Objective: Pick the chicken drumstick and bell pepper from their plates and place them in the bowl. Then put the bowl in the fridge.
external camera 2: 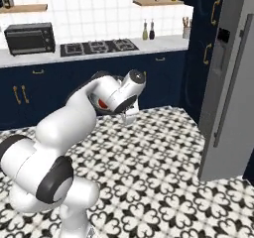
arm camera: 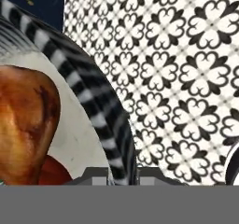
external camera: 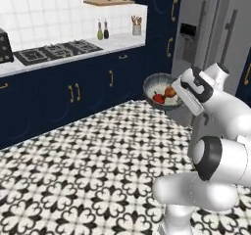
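Patterned floor spreads beneath the held bowl.

Before me a black-and-white patterned floor runs to navy cabinets with brass handles. Their pale worktop carries a gas hob, two bottles, a utensil pot and a black toaster oven; wooden shelves hang above.

You have the bowl held up over the patterned floor with the bell pepper and the chicken drumstick side by side inside it, the fridge just behind it and the counter off to its left.
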